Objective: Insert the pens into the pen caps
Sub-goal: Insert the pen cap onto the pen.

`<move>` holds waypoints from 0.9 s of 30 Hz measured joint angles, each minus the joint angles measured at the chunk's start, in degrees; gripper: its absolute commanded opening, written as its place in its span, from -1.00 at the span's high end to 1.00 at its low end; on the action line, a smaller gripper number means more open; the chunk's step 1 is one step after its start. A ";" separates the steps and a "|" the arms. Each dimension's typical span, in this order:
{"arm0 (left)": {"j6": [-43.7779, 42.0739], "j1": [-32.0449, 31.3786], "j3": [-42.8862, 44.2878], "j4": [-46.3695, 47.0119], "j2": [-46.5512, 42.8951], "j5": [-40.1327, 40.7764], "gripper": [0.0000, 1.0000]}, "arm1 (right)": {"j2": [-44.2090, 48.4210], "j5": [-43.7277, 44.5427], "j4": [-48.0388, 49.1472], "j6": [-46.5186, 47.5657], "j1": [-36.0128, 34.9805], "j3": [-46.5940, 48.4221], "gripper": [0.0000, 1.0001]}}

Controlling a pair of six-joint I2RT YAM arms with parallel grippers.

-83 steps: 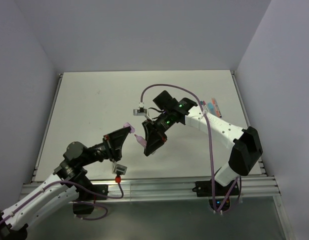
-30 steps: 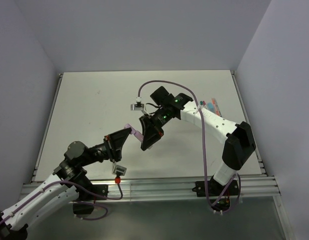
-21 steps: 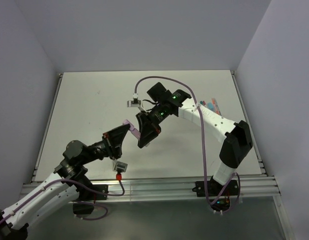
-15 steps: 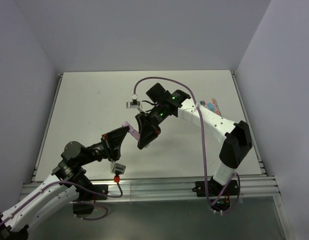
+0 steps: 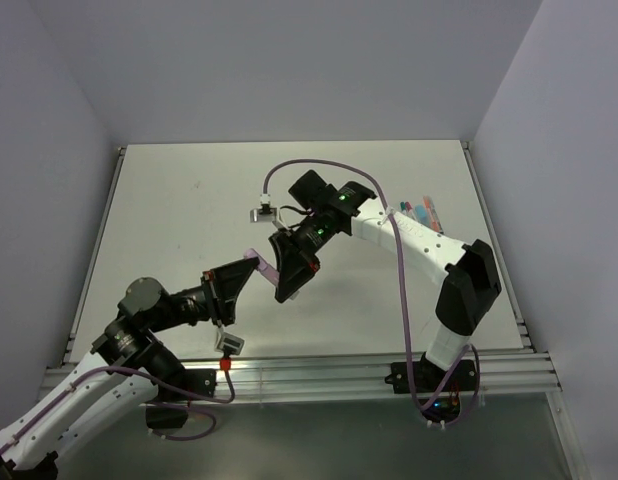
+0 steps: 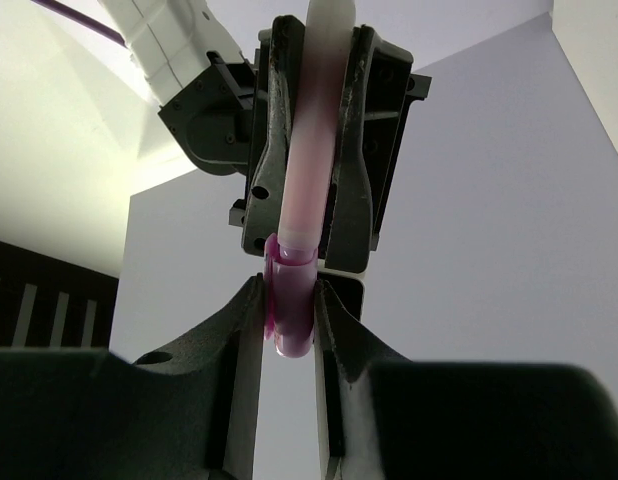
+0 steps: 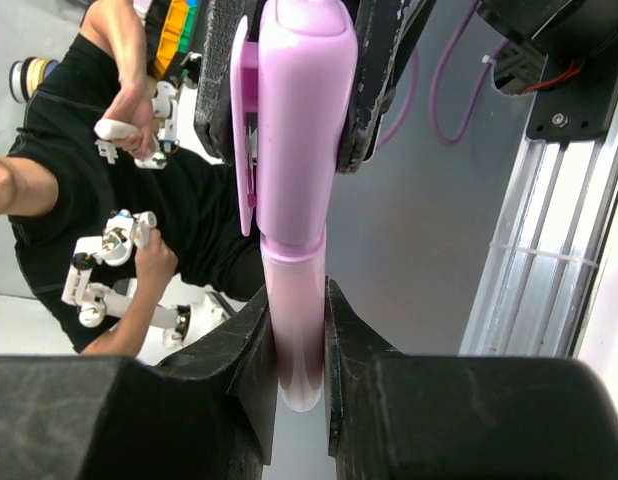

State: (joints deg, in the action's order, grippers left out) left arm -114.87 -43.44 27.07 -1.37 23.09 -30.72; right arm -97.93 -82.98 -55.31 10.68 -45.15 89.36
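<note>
Two-arm capping step: left gripper (image 6: 289, 330) clamps pink cap (image 7: 294, 120), right gripper (image 7: 300, 345) clamps pink pen (image 6: 314, 130), tip inside cap mouth. Next, probably: push straight along axis until seated.

Pen (image 7: 297, 335): no print legible;
Cap (image 7: 294, 120): no print legible;
Right arm (image 5: 429, 248): no label or number legible;
All views: no readable text
</note>
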 measured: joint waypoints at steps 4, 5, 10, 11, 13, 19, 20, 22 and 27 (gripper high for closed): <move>-0.04 0.24 0.22 -0.02 0.17 -0.07 0.99 | -0.61 0.24 -0.90 -0.35 0.00 1.31 1.00; -0.04 0.39 0.35 0.04 0.26 0.00 0.99 | -1.03 0.22 -1.36 -0.42 0.00 2.10 1.00; -0.02 1.09 1.36 -0.11 0.39 1.31 0.99 | -3.06 0.09 -2.93 -0.61 0.02 6.14 1.00; -0.02 1.14 1.51 -0.11 0.39 1.51 0.99 | -3.23 0.09 -3.06 -0.59 0.02 6.67 1.00; -0.02 1.16 1.88 -0.33 0.39 1.84 0.94 | -3.45 0.02 -3.08 -0.59 0.02 7.15 1.00; -0.11 1.16 1.97 -0.68 0.39 1.92 0.26 | -3.48 0.15 -2.97 0.11 0.00 7.15 1.00; 0.00 0.87 2.01 -1.60 0.61 0.04 0.20 | -3.48 0.07 -1.79 0.52 0.00 7.15 1.00; 0.02 -0.48 1.51 -4.20 1.70 -2.93 0.05 | -3.43 -0.07 0.26 1.31 0.00 7.15 1.00; 0.09 -0.63 0.28 -5.81 2.43 -4.13 -0.39 | -3.23 0.11 2.27 3.15 0.09 5.40 1.00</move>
State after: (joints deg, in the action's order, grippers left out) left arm -114.78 -44.07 27.35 -7.18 25.52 -34.85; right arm -101.16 -82.87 -53.04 13.82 -45.06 94.76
